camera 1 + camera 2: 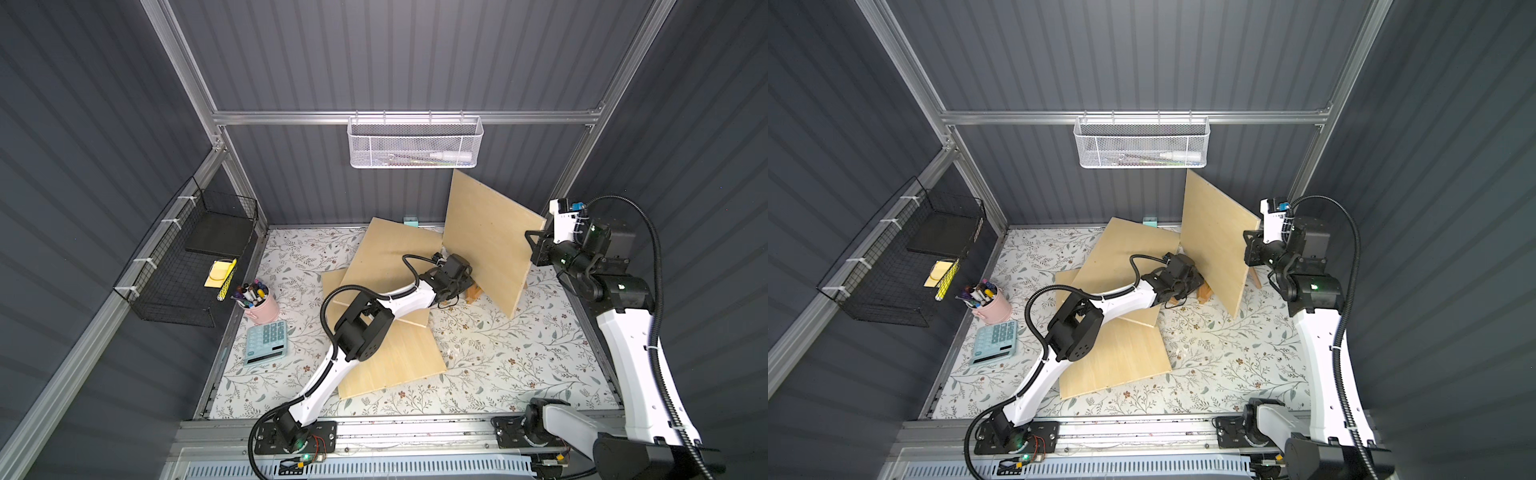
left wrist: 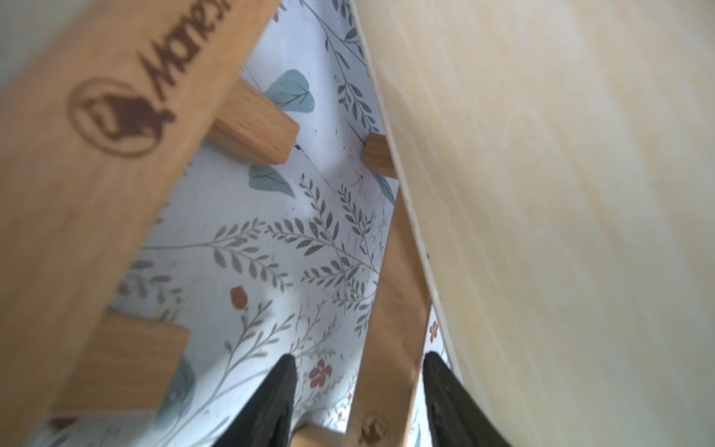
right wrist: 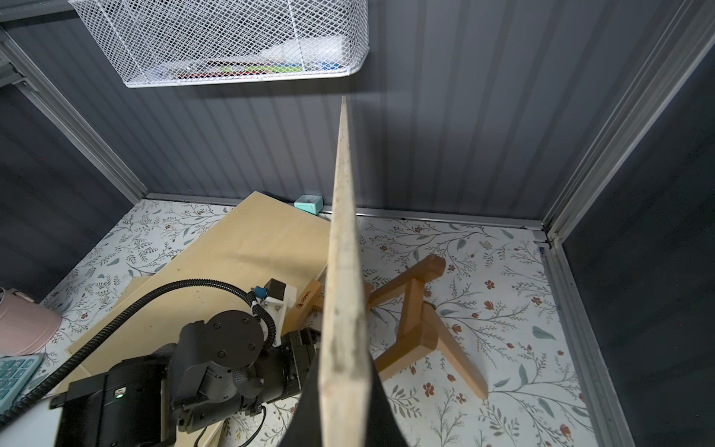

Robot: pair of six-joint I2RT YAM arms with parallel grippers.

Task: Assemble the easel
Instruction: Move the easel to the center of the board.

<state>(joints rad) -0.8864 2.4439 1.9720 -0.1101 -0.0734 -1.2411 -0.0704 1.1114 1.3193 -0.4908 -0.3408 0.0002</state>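
A pale plywood board [image 1: 490, 237] stands on edge at the back right of the table, and my right gripper [image 1: 536, 245] is shut on its upper right edge. The right wrist view looks down that thin board edge [image 3: 342, 271], pinched between the black fingers [image 3: 381, 410]. The brown wooden easel frame [image 3: 414, 309] sits on the table under the board, with parts showing on both sides of it. My left gripper [image 1: 467, 282] is low at the frame, on the board's left face. It is open [image 2: 359, 356], and a frame strut [image 2: 390, 348] lies between the fingers, close to one of them.
Two more plywood boards [image 1: 390, 266] [image 1: 395, 357] lie flat and overlapping under my left arm. A pink cup of pens [image 1: 259, 305] and a teal calculator [image 1: 266, 343] sit at the left edge. A white mesh basket [image 1: 413, 143] hangs above the upright board; a small teal box [image 1: 410, 220] is at the back wall.
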